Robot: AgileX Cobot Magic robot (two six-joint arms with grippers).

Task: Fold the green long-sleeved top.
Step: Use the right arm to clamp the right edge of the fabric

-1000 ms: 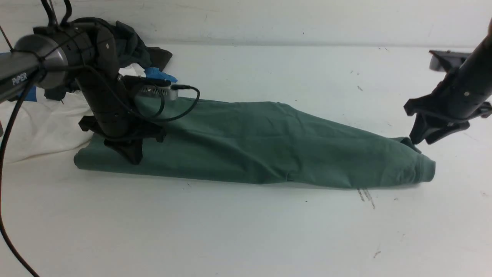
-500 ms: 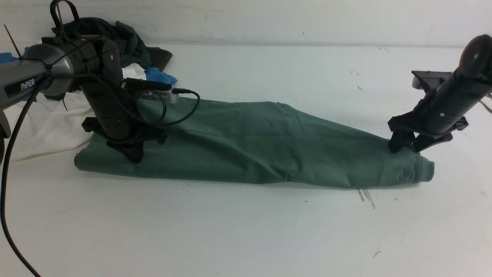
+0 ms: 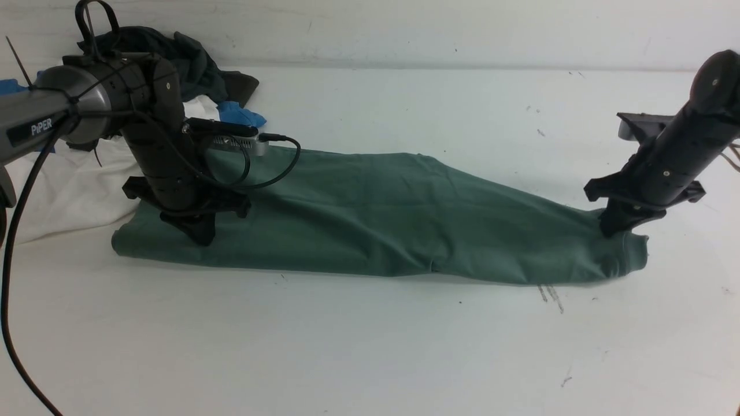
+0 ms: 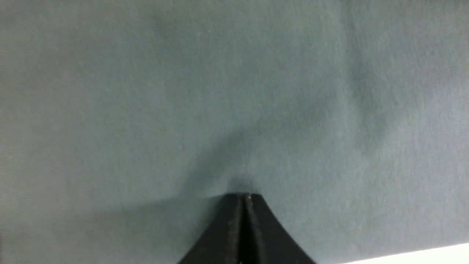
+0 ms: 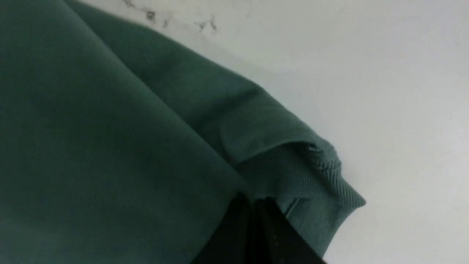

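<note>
The green long-sleeved top [image 3: 393, 214] lies as a long narrow band across the white table [image 3: 370, 346]. My left gripper [image 3: 200, 236] stands on its left end. In the left wrist view, that gripper [image 4: 243, 196] is shut, and the cloth [image 4: 220, 91] puckers toward its tips. My right gripper [image 3: 613, 230] is planted on the top's right end. The right wrist view shows it [image 5: 253, 200] shut into the fabric [image 5: 110, 128] beside a ribbed edge [image 5: 322, 183].
A heap of other garments sits at the back left: a dark one [image 3: 196, 69], a white one [image 3: 63, 185] and a blue scrap [image 3: 237, 112]. The left arm's cable [image 3: 277, 162] loops over the top. Dark scuff marks [image 3: 549, 292] lie on the table near the right end.
My right gripper came down and leftward onto the top's right end and closed there, tugging that end slightly. The left arm shifted a little, then held still.
</note>
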